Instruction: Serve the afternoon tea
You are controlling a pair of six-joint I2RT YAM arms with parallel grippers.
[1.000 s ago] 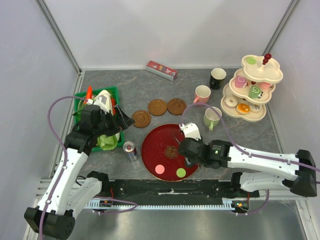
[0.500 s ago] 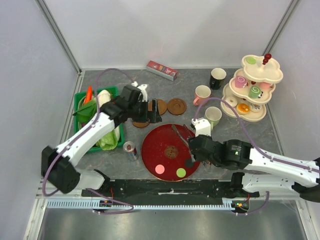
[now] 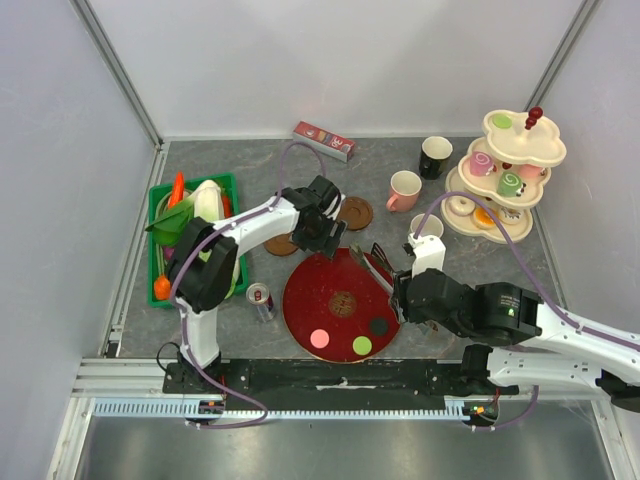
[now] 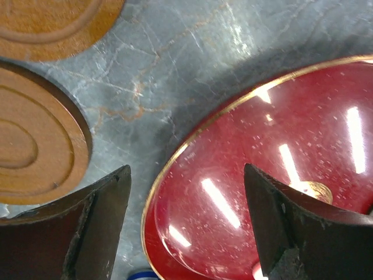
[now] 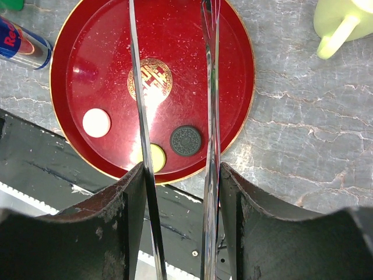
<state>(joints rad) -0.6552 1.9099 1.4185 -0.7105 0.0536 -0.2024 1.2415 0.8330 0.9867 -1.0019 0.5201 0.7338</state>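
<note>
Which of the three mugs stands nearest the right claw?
The pale green mug, just beyond the right claw holding thin metal tongs; the pink mug and the black mug stand farther back.

lab test cell, white panels [image 3: 350,60], aluminium frame [image 3: 113,65]

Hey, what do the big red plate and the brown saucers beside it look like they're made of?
The red plate looks like glossy lacquer or plastic: sharp light streaks, thin gold rim. The brown saucers look like matte wood, showing grain and turned rings, though moulded plastic is possible.
</note>
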